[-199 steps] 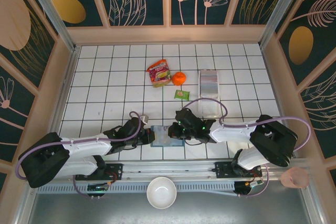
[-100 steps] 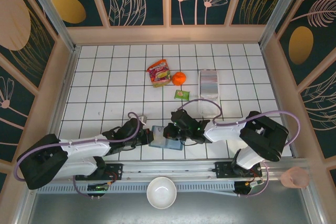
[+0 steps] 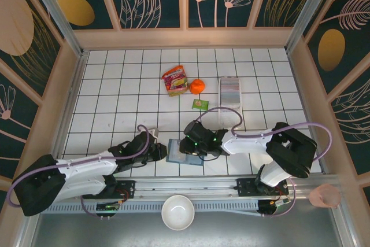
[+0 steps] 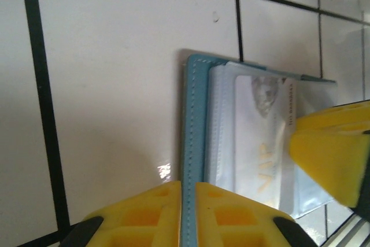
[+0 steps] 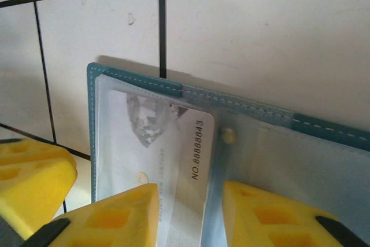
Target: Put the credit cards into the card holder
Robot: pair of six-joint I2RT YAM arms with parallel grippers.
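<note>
Small flat teal folding card holder lies open, nearest, between both grippers. Left gripper: fingers almost together, holder's stitched edge in slit, likely steadying it; true pinch or not, cannot tell. Right gripper: spread, empty, straddling silver VIP card seated in clear sleeve. Far: long clear plastic tray, probably card supply.

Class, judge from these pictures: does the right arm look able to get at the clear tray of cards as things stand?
Probably yes. The clear tray lies on open tiles just beyond the right gripper, with nothing standing between them; the gripper would only need to leave the card holder first.
</note>
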